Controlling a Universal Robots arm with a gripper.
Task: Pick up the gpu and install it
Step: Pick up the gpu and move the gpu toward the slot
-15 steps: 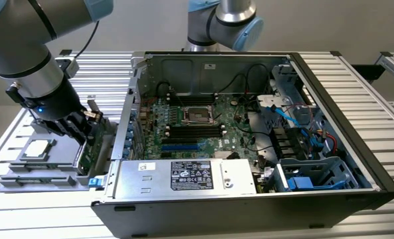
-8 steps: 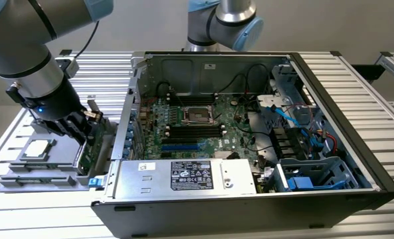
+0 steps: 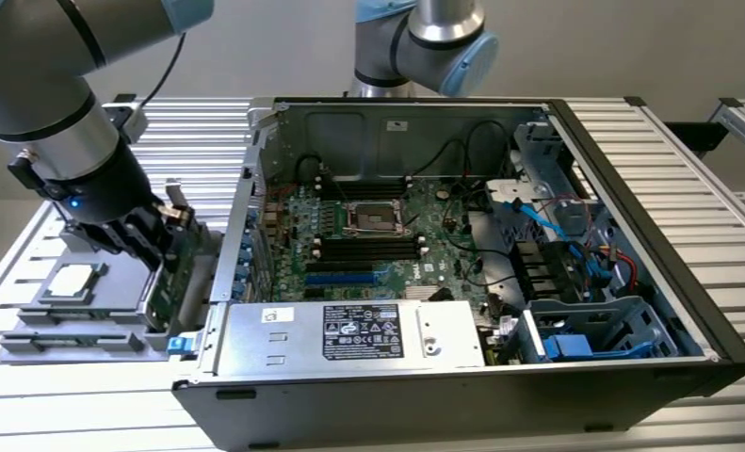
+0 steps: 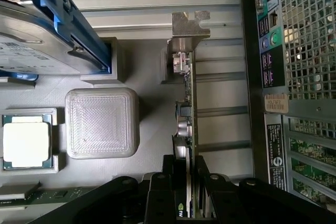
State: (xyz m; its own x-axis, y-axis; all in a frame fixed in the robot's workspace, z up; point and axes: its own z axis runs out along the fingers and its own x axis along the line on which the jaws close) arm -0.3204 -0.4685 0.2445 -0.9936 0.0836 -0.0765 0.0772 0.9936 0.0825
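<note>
Beside the case (image 3: pixel 673 188), your claw (image 4: pixel 191 199) is clamping the gpu (image 4: pixel 188 103); it is standing edge-on between the fingers (image 4: pixel 161 192).

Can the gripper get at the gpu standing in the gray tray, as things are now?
Probably yes. The gripper is right at the upper edge of the gpu, which stands on edge in the gray tray, and nothing lies between them.

Silver arm (image 3: pixel 48 105) — pale-blue joint caps (image 3: pixel 479 58), black hand (image 3: pixel 156 243).
</note>
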